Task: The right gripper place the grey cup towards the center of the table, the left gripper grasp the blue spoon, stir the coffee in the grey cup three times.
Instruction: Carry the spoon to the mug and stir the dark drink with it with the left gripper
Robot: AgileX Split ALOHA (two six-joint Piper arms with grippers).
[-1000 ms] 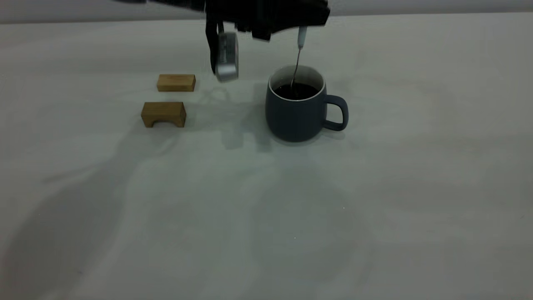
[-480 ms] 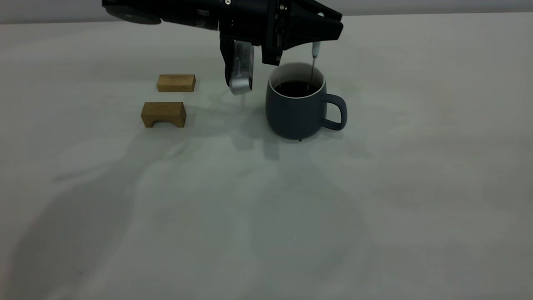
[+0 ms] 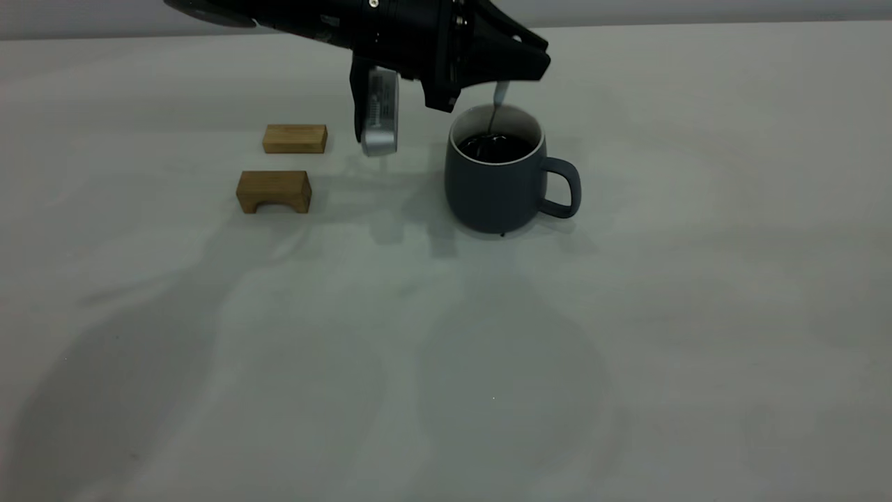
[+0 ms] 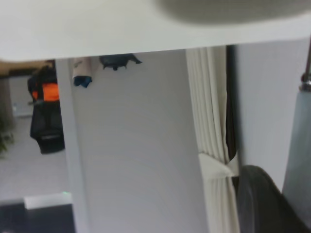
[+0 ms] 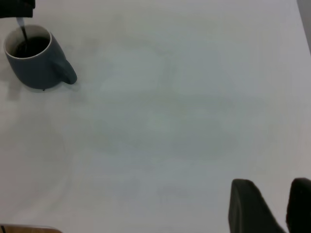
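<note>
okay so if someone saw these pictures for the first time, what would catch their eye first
Probably the left gripper, reaching in from the exterior view's upper left and holding the spoon upright over the cup, its bowl down in the coffee. Next, two wooden blocks sit apart to the cup's left on the table. The right gripper hangs empty, far from the cup.

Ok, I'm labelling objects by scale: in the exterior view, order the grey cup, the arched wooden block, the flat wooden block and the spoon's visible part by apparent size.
1. grey cup
2. arched wooden block
3. flat wooden block, slightly smaller but farther back, so unsure
4. blue spoon, mostly hidden
</note>
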